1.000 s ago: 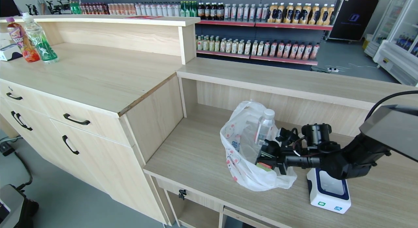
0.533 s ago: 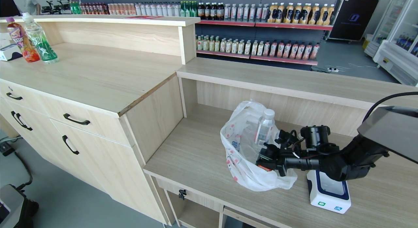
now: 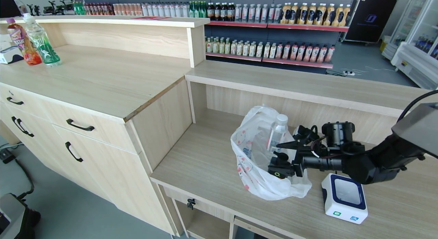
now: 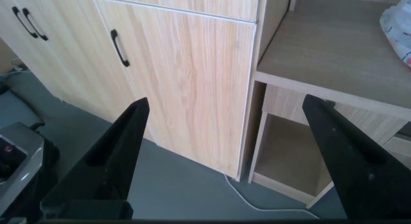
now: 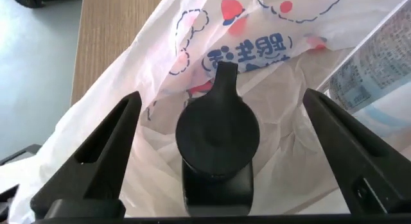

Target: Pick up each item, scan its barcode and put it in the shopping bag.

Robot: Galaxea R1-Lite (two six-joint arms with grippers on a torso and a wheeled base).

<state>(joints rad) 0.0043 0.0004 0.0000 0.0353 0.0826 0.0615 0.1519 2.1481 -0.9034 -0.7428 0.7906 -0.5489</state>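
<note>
Nearest, the left end effector (image 4: 223,121) hangs open before a cabinet door (image 4: 186,76). On the desk (image 3: 205,163), a white scanner (image 3: 344,198) sits just beside the shopping bag (image 3: 253,179). The right end effector (image 3: 279,155), fingers spread and empty, hovers over a dark item (image 5: 217,137) in the bag. A clear bottle (image 3: 278,131) stands upright inside. Two more bottles (image 3: 40,40) stand far left.

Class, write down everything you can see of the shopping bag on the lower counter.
The shopping bag is thin, translucent white plastic printed with red and blue marks. It sits crumpled and slumped on the lower wooden counter, its mouth open upward. A clear bottle with a white cap stands tilted inside. The right gripper, fingers open, is at the mouth, above a dark item inside.
</note>
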